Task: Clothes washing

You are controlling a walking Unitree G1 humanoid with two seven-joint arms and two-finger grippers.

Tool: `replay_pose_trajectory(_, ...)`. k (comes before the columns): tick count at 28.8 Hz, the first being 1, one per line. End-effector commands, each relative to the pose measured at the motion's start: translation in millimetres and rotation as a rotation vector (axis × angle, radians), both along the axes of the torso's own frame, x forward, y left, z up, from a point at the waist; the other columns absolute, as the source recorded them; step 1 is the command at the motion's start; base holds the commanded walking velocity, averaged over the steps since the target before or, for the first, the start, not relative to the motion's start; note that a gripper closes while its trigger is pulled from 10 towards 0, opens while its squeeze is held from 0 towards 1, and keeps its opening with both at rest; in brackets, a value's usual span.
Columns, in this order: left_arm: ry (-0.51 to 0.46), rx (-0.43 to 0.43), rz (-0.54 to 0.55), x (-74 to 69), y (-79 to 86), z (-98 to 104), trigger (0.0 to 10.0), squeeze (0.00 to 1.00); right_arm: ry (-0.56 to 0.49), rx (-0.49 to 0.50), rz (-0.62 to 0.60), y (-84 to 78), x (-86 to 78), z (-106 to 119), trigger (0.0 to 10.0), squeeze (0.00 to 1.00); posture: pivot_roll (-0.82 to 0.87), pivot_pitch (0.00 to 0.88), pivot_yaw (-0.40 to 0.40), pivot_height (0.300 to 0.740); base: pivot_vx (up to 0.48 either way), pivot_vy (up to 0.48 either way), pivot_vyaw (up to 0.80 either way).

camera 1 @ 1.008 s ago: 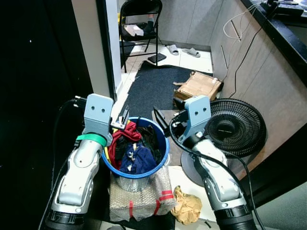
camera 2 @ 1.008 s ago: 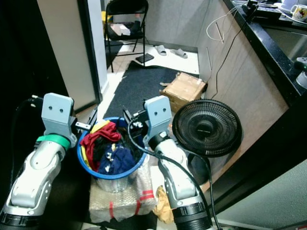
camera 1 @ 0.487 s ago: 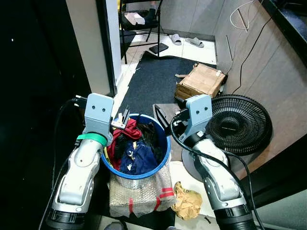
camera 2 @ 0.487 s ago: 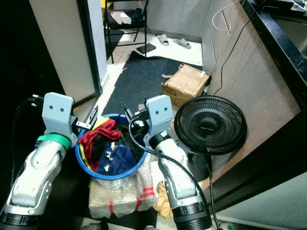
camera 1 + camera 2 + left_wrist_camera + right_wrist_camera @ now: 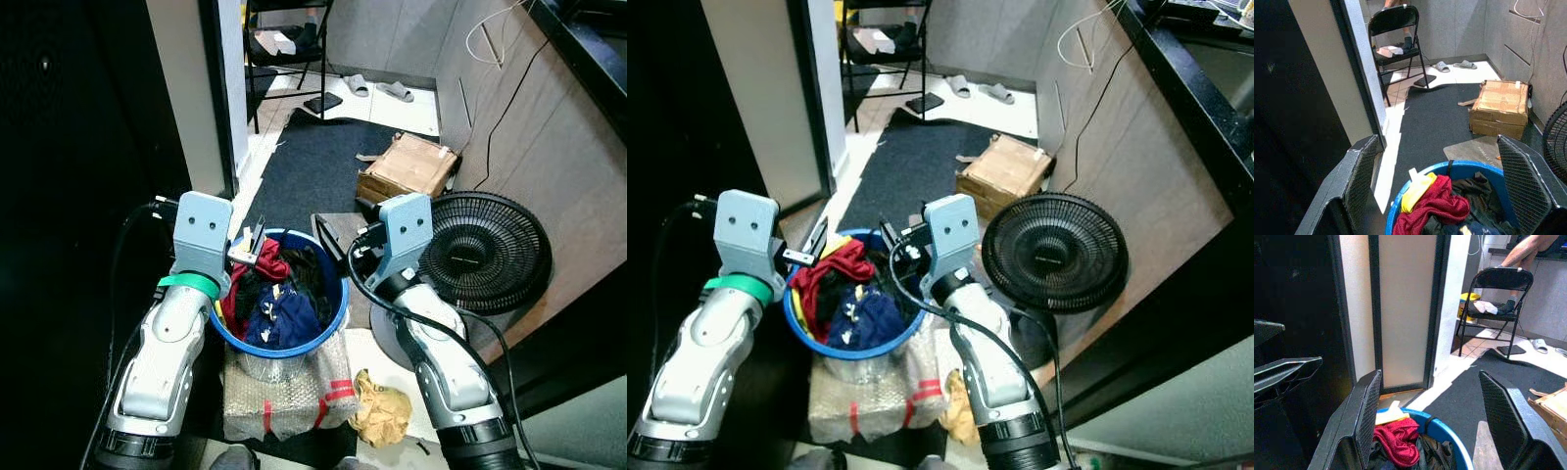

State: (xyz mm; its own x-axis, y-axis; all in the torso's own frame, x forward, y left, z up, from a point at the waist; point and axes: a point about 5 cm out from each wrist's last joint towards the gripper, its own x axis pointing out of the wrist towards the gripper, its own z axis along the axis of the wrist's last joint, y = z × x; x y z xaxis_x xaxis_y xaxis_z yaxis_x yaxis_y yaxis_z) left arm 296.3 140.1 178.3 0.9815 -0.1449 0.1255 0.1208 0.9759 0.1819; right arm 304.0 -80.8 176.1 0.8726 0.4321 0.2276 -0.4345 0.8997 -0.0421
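A blue basket (image 5: 333,311) heaped with clothes (image 5: 279,299) — red, navy and dark pieces — sits on a bubble-wrapped bundle (image 5: 284,392) on the floor, directly in front of the robot. The left gripper (image 5: 253,240) hovers at the basket's left rim, the right gripper (image 5: 331,250) at its right rim — both with fingers spread apart, holding nothing. A black fan (image 5: 485,255) stands just beside the right arm, a cardboard box (image 5: 409,168) on the dark mat (image 5: 313,176) beyond.

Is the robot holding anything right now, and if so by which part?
Nothing is held. The left gripper and right gripper both have open jaws, spread above the blue basket of clothes, gripping neither rim nor garment.
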Motion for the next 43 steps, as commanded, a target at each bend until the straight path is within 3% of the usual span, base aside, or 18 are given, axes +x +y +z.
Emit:
replay_pose_trajectory(1,0.027,-0.002,-0.001,-1.1,-1.0,-5.8,10.0,0.0,0.008,0.005,0.003,-0.7,0.4,-0.3,10.0,0.0,0.02,0.018,-0.012,0.64,0.0,0.0,0.0)
replay_pose_trajectory(21,0.029,-0.007,0.005,-1.1,0.2,-5.5,10.0,0.0,0.011,0.006,0.006,0.0,-0.2,-0.4,10.0,0.0,0.02,0.028,-0.012,0.595,0.0,0.0,0.0)
replay_pose_trajectory(43,0.033,-0.013,0.012,-2.6,0.3,-4.9,10.0,0.0,0.016,0.01,0.014,1.4,-1.7,-0.9,10.0,0.0,0.02,0.038,-0.014,0.505,0.0,0.0,0.0)
